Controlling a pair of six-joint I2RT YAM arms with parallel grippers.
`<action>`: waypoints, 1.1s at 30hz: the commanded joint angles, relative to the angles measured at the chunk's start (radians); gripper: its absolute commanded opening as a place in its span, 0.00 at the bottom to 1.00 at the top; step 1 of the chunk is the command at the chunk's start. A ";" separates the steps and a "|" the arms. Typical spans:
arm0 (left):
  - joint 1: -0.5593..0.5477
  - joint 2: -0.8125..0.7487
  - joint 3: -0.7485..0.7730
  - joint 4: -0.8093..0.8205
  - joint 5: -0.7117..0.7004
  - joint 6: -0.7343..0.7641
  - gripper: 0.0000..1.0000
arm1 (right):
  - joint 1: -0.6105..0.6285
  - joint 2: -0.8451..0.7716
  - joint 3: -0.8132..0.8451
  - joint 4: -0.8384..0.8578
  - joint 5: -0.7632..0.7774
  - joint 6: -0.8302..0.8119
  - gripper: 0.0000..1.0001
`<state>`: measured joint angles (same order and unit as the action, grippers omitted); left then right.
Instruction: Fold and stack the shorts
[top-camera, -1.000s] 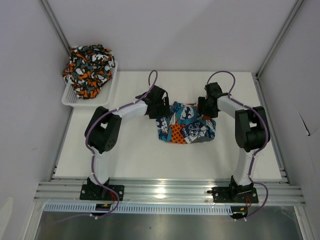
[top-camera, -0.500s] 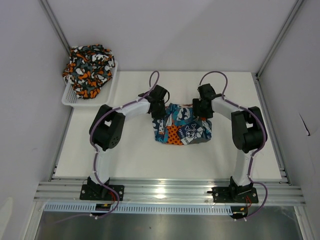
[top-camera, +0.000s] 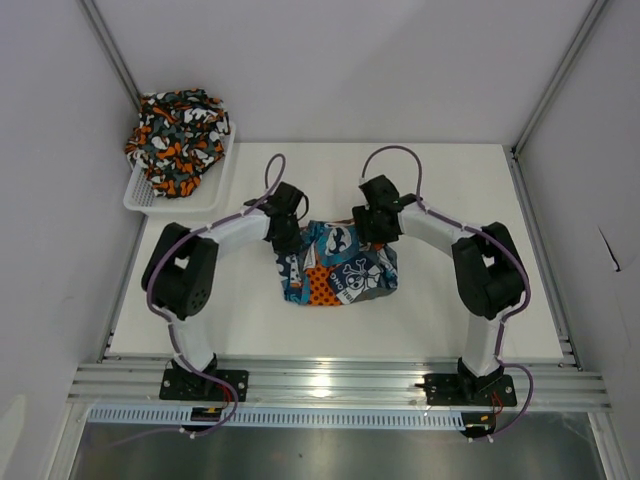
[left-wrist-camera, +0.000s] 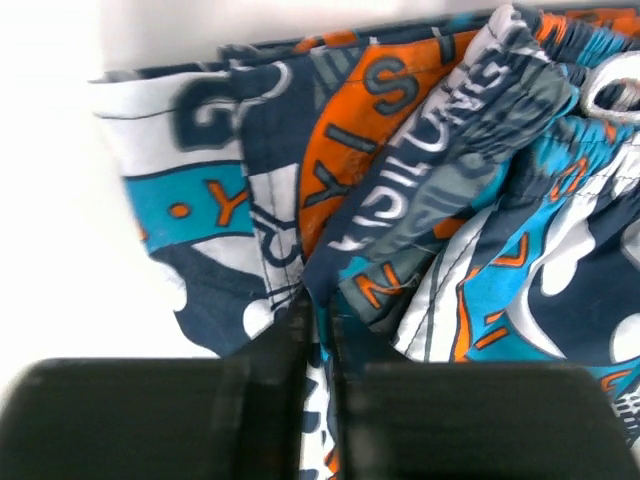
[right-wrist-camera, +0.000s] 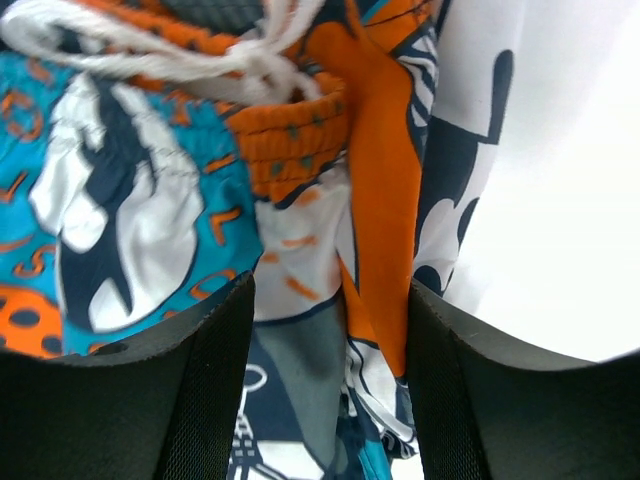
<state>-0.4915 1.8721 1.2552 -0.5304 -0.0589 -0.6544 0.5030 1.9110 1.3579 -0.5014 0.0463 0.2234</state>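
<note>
**Item 1: patchwork shorts** (top-camera: 338, 272). Teal-blue, orange and white, with skull prints. We find them bunched and creased on the white table (top-camera: 250, 320), near its middle and between the two arms, with the gathered waistband along the far side.

**Item 2: left gripper** (top-camera: 287, 240). It sits at the far left corner of that pair. In the wrist view we see its jaws pressed almost together, pinching a thin fold of navy and white cloth at the garment's edge.

**Item 3: right gripper** (top-camera: 372, 228). It sits on the far edge of the same pair, towards the right. Its jaws stand part-way apart. Orange and white cloth lies loose in the gap, so we list it as not gripping. A white drawstring (right-wrist-camera: 200, 55) lies looped just beyond the fingers, beside the orange waistband.

**Item 4: camouflage shorts** (top-camera: 178, 140). Orange, black, white and grey. We find them heaped in a loose mound in the white mesh basket (top-camera: 150, 198) at the table's far left corner, well apart from both grippers.
</note>
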 joint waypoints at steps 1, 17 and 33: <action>0.050 -0.147 -0.092 0.012 -0.050 -0.001 0.19 | 0.077 -0.059 0.023 -0.022 0.004 0.057 0.60; 0.245 -0.684 -0.395 -0.106 -0.004 -0.020 0.89 | 0.370 0.146 0.231 -0.104 0.079 0.286 0.61; 0.261 -1.053 -0.295 -0.327 -0.062 0.009 0.90 | 0.558 0.474 0.754 -0.233 0.027 0.389 0.58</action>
<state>-0.2443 0.8497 0.9123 -0.8146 -0.0933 -0.6544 1.0172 2.3333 1.9739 -0.6949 0.1070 0.5957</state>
